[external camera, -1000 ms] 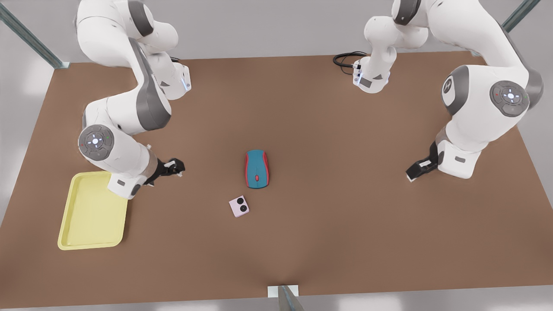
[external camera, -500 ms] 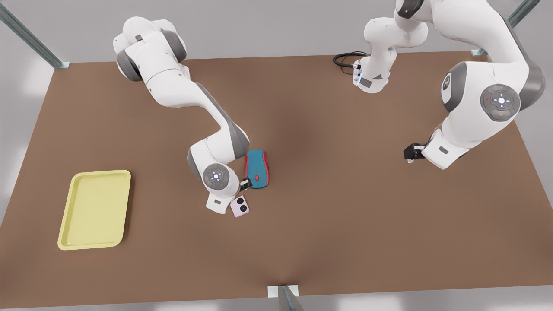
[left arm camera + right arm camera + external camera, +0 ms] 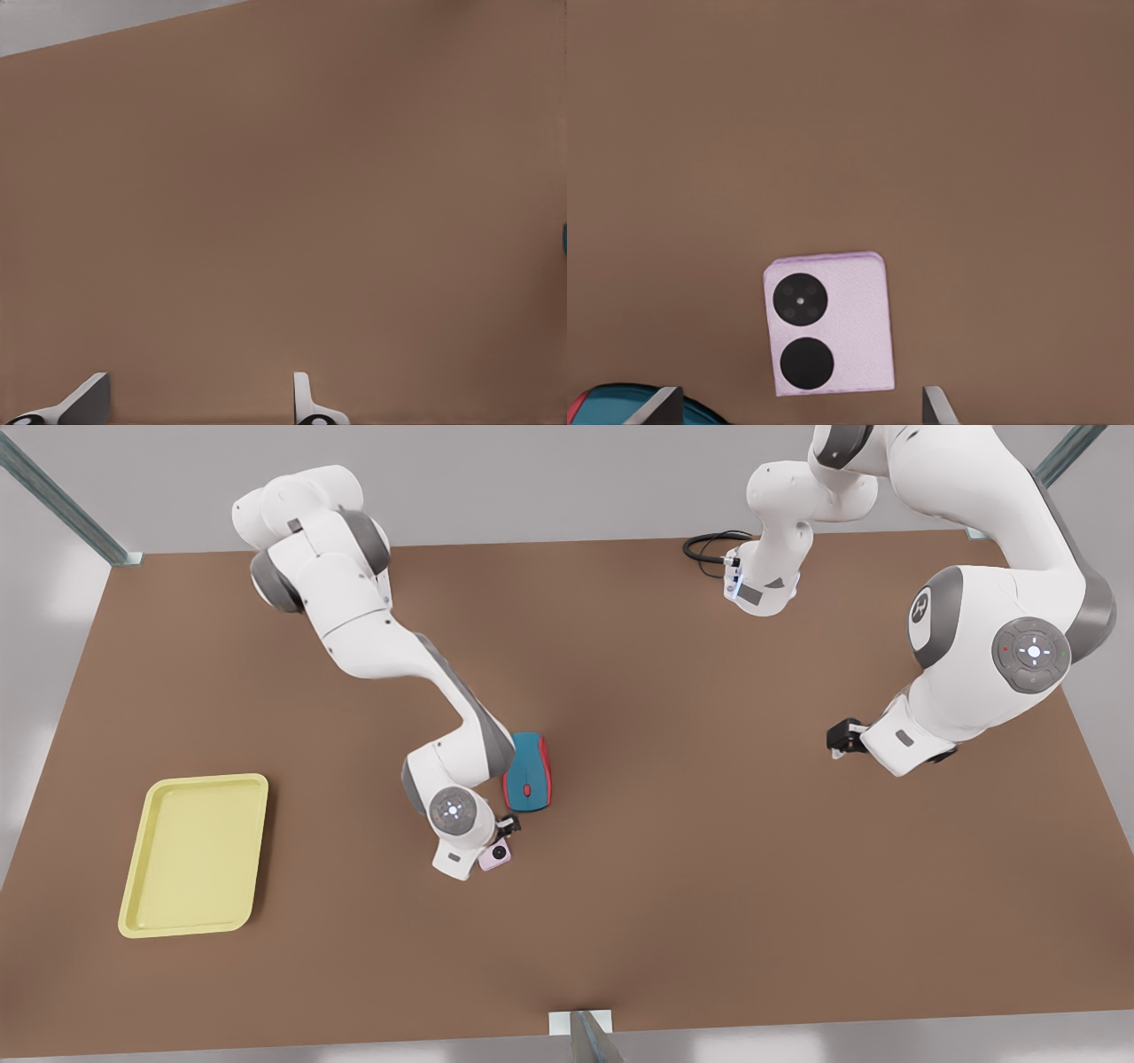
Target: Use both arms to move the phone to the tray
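The pale pink phone [image 3: 497, 856] lies flat on the brown table just in front of the mouse, partly covered by the arm on the front view's left. That arm carries my right gripper [image 3: 506, 834], which hovers over the phone. In the right wrist view the phone [image 3: 830, 323] lies between the spread fingertips [image 3: 663, 400] of the open right gripper [image 3: 799, 405], untouched. My left gripper [image 3: 840, 740] waits over bare table at the front view's right, open [image 3: 195, 405] and holding nothing. The pale yellow tray [image 3: 204, 779] sits at the front view's left.
A teal-and-red mouse [image 3: 527, 772] lies right behind the phone, close to the right arm's wrist, and its edge [image 3: 620, 409] appears in the right wrist view. A black cable [image 3: 709, 546] coils at the table's back edge.
The right arm swung from beside the tray to the table's middle, then shifted forward so its gripper hangs over the phone. The left arm pulled back slightly. The phone has not moved.
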### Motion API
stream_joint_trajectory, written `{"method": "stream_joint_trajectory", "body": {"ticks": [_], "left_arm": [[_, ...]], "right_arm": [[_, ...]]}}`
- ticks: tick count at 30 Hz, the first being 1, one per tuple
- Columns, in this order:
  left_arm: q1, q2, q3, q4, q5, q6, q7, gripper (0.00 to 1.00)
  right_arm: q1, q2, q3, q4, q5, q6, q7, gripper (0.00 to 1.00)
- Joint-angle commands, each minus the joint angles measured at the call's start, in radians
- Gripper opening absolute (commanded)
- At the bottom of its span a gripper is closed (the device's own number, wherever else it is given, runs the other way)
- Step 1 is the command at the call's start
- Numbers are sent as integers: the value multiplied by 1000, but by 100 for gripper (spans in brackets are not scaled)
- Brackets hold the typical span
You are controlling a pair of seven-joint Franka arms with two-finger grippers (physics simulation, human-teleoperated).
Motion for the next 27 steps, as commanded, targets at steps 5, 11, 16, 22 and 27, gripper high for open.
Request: {"method": "stream_joint_trajectory", "body": {"ticks": [5,11,16,22,27], "left_arm": [[0,0,0,0,-1,0,121,100],[0,0,0,0,-3,0,121,100],[0,2,0,0,-3,0,121,100],[1,8,0,0,-15,0,121,100],[1,11,0,0,-15,0,121,100]], "right_arm": [[0,40,2,-1,-31,89,-64,100],[3,60,3,-39,-34,161,-65,100],[6,71,5,-50,-34,167,-74,100],[6,64,5,-111,-34,263,-87,100],[4,64,5,-108,-34,257,-101,100]]}}
